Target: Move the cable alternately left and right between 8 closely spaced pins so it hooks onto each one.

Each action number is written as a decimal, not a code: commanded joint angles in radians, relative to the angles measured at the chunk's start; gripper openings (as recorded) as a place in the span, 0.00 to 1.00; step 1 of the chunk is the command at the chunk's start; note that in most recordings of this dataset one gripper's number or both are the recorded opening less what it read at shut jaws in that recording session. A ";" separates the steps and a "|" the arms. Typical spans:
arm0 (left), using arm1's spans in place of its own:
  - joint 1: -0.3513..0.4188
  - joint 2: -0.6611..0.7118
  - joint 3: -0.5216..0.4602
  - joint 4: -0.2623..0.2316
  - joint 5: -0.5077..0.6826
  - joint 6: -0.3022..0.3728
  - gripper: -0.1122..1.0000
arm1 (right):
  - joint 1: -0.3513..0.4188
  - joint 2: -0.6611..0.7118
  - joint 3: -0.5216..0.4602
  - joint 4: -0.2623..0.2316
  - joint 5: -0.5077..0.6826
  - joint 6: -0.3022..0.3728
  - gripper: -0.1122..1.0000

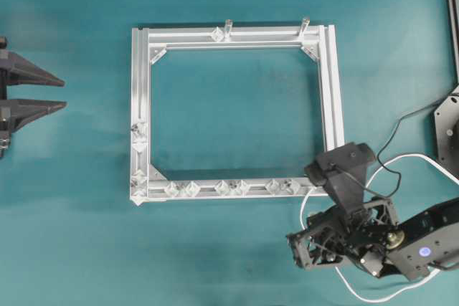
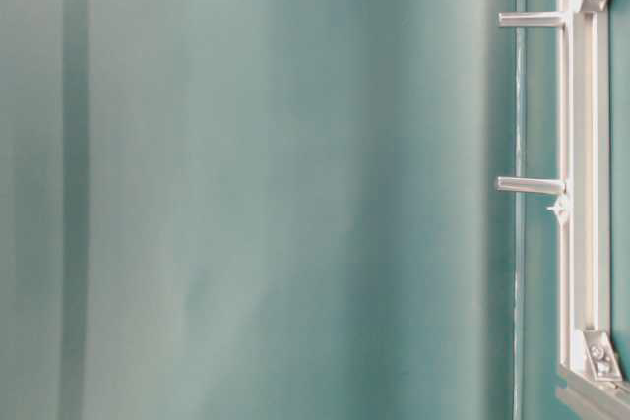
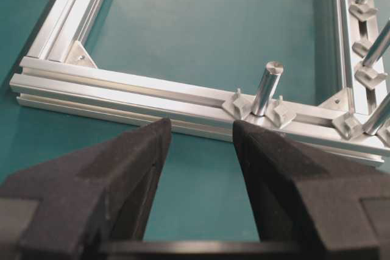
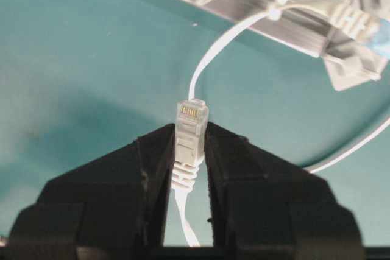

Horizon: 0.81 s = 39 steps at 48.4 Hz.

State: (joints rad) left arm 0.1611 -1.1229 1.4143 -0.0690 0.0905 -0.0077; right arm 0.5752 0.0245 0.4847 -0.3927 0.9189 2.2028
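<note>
The white cable (image 1: 401, 157) loops over the table at the right, around my right arm. My right gripper (image 1: 301, 243) sits just off the frame's near right corner. In the right wrist view this gripper (image 4: 190, 132) is shut on the cable's plug (image 4: 191, 123), which stands upright between the pads. From the rail the cable (image 4: 219, 44) drops behind the plug. Several pins (image 1: 233, 187) stand in pairs along the frame's near rail. At the far left, my left gripper (image 1: 63, 93) is open and apart from the frame; nothing lies between its fingers (image 3: 202, 127).
The silver aluminium frame (image 1: 326, 91) lies mid-table with two upright posts (image 1: 228, 26) (image 1: 305, 24) on its far rail. More studs (image 1: 138, 137) sit on the left rail. In the left wrist view a post (image 3: 267, 86) rises between two studs. A black base (image 1: 448, 123) stands at the right edge.
</note>
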 commanded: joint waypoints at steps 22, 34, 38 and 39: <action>-0.002 0.006 -0.006 0.003 -0.005 -0.008 0.61 | -0.086 -0.026 -0.020 -0.008 0.061 0.049 0.27; -0.002 0.006 -0.006 0.003 -0.005 -0.008 0.61 | -0.126 -0.026 0.002 -0.008 0.026 0.049 0.27; -0.002 0.006 -0.006 0.003 -0.005 -0.008 0.61 | -0.132 -0.026 0.009 -0.008 0.026 0.049 0.27; -0.002 0.006 -0.005 0.003 -0.005 -0.008 0.61 | -0.133 -0.026 0.011 -0.008 0.026 0.049 0.27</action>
State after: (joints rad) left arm 0.1611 -1.1229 1.4159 -0.0690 0.0905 -0.0077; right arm 0.4433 0.0245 0.5001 -0.3958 0.9480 2.2534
